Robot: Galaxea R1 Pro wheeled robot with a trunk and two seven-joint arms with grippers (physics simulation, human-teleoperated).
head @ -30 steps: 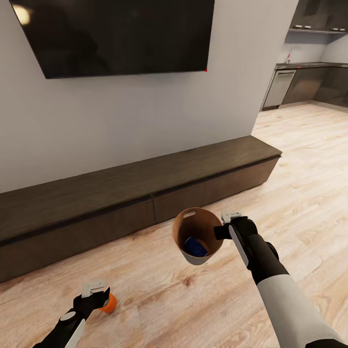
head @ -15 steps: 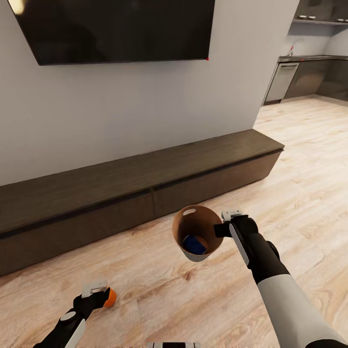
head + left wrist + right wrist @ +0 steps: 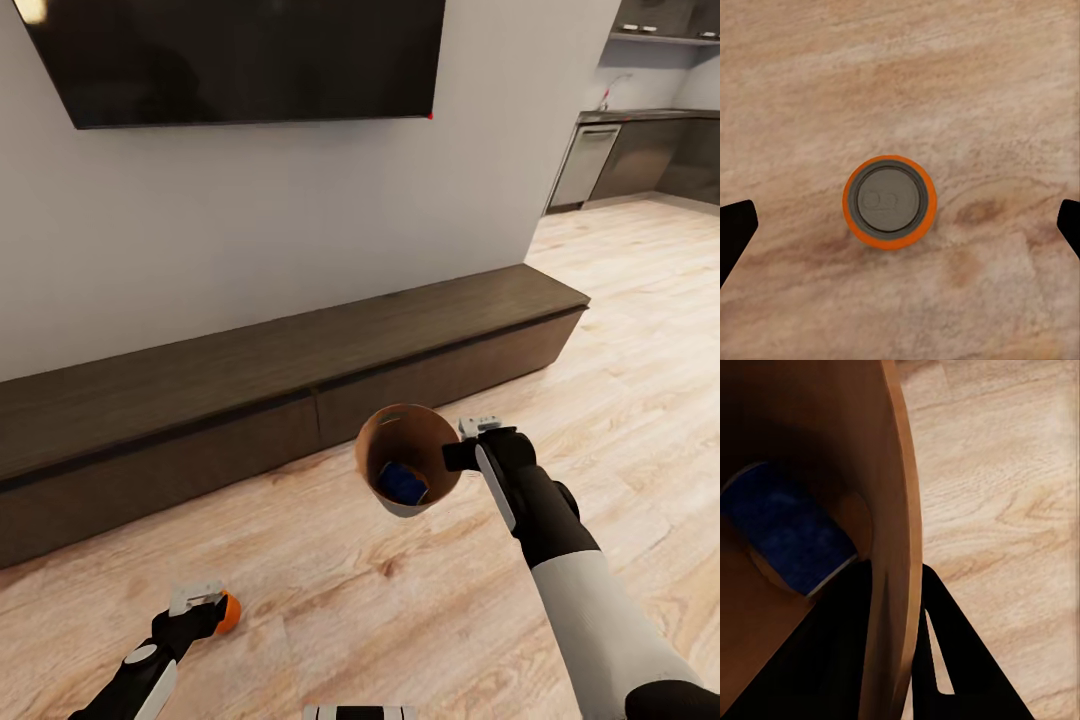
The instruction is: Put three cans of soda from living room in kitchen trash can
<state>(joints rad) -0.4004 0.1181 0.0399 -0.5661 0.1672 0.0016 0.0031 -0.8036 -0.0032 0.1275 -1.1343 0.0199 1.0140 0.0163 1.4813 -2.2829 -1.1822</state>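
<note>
Warm plank floor (image 3: 330, 600) lies under both arms: your left gripper (image 3: 900, 225) hangs wide open over the upright orange can (image 3: 889, 202) at lower left, so descend off-centre and you'll topple it, while your right gripper (image 3: 896, 645), pinching the trash can's rim (image 3: 408, 462) mid-frame, could tip out the blue can (image 3: 402, 483).

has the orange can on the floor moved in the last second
No. The orange can sits beside the left hand as before, but the whole view shifted, so the camera moved.
</note>
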